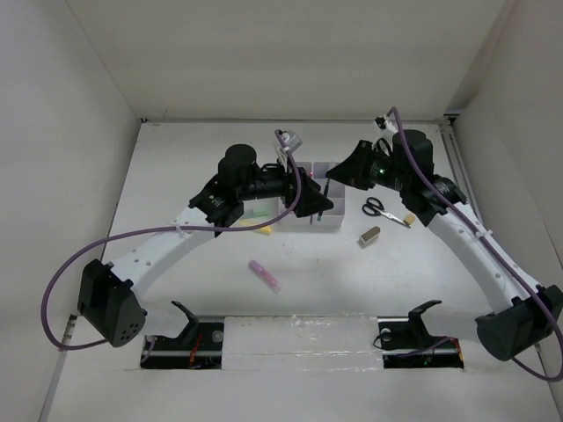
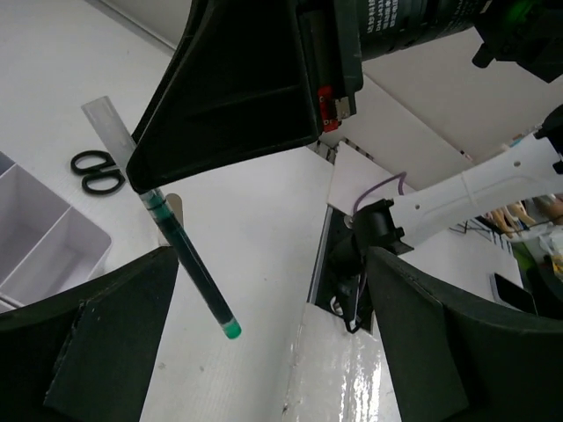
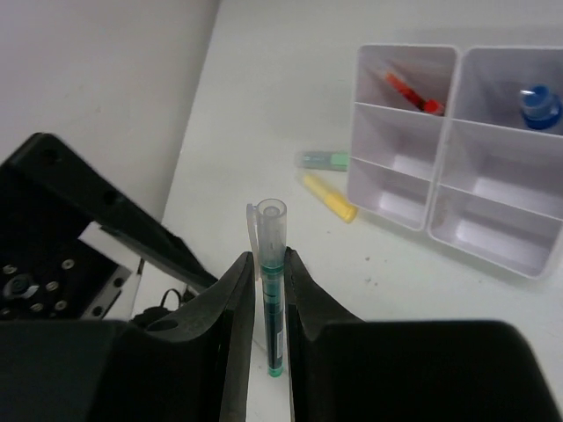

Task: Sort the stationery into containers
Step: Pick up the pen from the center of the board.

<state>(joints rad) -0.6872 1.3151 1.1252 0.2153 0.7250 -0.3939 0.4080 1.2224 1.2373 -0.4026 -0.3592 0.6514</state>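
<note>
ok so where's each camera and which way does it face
top external: above and behind, looking down on the table; left arm and right arm show
left wrist: on the left arm, facing the right gripper and its green pen; left gripper open at the bottom
right wrist: on the right arm, looking past its own gripper, shut on the pen, towards the tray
shared: both wrist views show pen and tray

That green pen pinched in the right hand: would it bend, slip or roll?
The green pen looks like stiff plastic and runs straight through the right hand, so probably no bending. Smooth and thin, it might swivel in the pinch. Its round barrel would likely roll, though the cap's clip could stop it.
</note>
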